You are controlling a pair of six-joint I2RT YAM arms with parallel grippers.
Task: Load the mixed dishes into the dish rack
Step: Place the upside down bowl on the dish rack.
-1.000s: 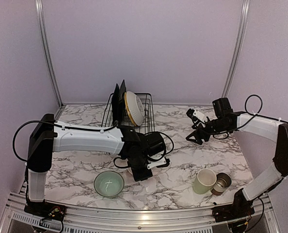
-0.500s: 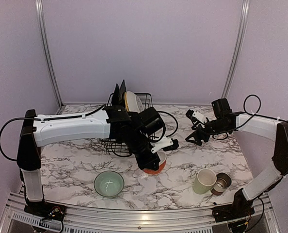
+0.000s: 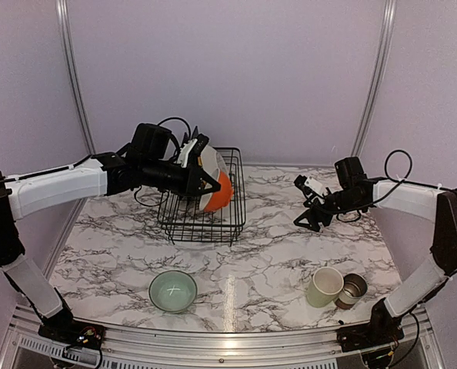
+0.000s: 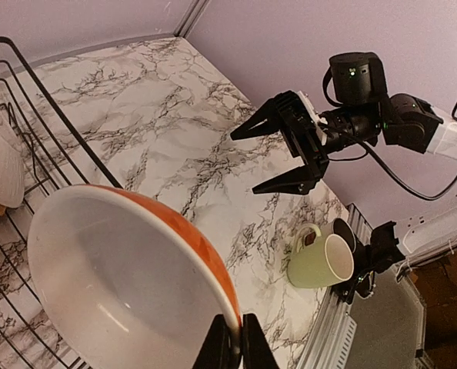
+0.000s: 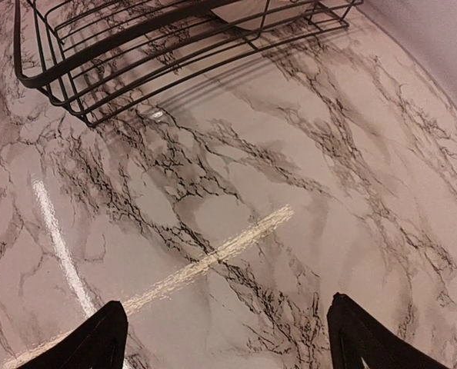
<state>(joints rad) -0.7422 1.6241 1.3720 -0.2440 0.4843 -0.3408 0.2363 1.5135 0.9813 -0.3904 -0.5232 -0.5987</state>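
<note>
Marbled desk (image 3: 282,254), lilac walls. Top: orange-outside bowl (image 3: 222,192) held tilted over dish rack (image 3: 213,231); mug (image 3: 324,287) and cup (image 3: 352,288) front-right. L wrist: left fingers (image 4: 213,354) pinch bowl's rim. R wrist: right fingers (image 5: 98,346) spread wide above desk.

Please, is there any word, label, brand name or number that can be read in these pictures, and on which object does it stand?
None can be read.
The orange bowl, the pale green mug and the dish rack carry no writing.
The green bowl shows only a pale mark inside, too small to read as a sign.
</note>
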